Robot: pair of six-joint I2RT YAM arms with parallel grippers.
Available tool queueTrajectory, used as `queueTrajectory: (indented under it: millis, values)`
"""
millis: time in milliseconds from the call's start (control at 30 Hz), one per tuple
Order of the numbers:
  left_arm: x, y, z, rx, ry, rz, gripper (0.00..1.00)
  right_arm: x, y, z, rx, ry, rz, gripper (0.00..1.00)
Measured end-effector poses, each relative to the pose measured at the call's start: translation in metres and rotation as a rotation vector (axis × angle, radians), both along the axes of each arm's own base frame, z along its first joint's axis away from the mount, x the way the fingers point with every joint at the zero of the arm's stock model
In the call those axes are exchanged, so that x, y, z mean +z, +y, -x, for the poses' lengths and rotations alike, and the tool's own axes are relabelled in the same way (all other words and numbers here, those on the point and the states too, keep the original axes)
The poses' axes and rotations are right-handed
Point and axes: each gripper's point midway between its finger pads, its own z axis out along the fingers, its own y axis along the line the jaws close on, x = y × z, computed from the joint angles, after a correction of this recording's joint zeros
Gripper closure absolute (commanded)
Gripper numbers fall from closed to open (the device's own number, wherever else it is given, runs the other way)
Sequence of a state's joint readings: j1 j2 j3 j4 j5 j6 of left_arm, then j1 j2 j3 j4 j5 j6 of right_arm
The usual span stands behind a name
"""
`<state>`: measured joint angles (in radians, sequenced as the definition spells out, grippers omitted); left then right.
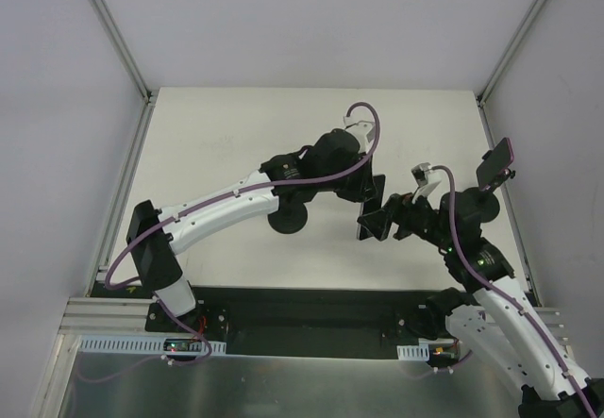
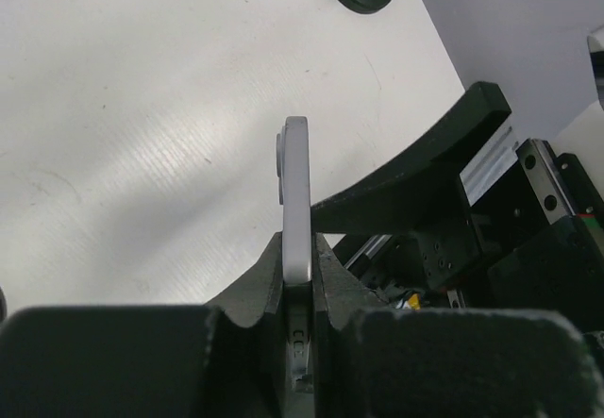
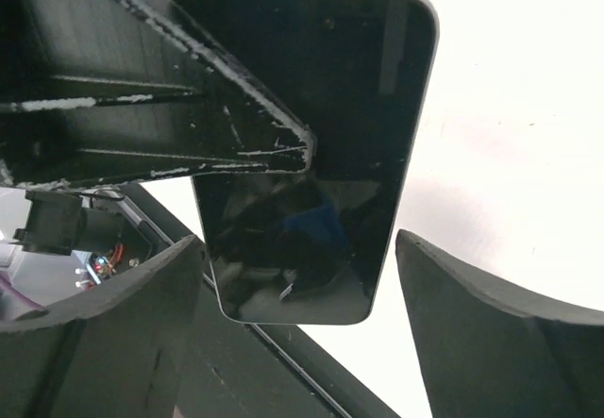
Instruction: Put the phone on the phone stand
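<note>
Phone (image 2: 296, 182) pinched in left claw (image 2: 300, 272), its free end between the spread fingers of right claw (image 3: 294, 248).

The left claw was pressed together on the phone's two faces at one end, holding it on edge and clear of the surface (image 2: 142, 154). That grip left the other end free. The right claw stood spread astride that free end, a finger on each side with a gap to the glass. It had just let go of the phone, handing it to the left claw. A bare stand (image 1: 288, 218) sat on the surface to the left of the left claw, partly under its arm. The other stand (image 1: 479, 207) stood to the right, beyond the right claw, carrying a dark slab (image 1: 497, 161) with a purplish edge. The bare one seemed the likelier goal, and the phone was well apart from both.
</note>
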<state>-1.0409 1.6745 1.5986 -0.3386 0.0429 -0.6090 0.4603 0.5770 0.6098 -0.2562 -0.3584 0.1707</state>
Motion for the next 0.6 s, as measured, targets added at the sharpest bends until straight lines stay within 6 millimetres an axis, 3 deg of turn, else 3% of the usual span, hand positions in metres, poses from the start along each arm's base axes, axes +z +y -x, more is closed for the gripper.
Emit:
queueTrajectory:
  millis: [133, 233, 467, 600]
  values:
    - [0.004, 0.012, 0.005, -0.030, -0.038, -0.019, 1.00, -0.001, 0.004, 0.005, 0.022, 0.026, -0.022, 0.04]
    - [0.020, 0.034, 0.010, -0.037, -0.081, -0.002, 1.00, -0.003, 0.007, 0.013, 0.048, 0.015, -0.058, 0.04]
    - [0.089, 0.119, 0.025, 0.047, -0.257, 0.106, 1.00, -0.002, 0.001, 0.022, 0.027, -0.048, -0.121, 0.01]
    - [0.121, 0.165, 0.036, 0.109, -0.370, 0.142, 1.00, -0.006, 0.009, 0.012, 0.050, -0.013, -0.091, 0.16]
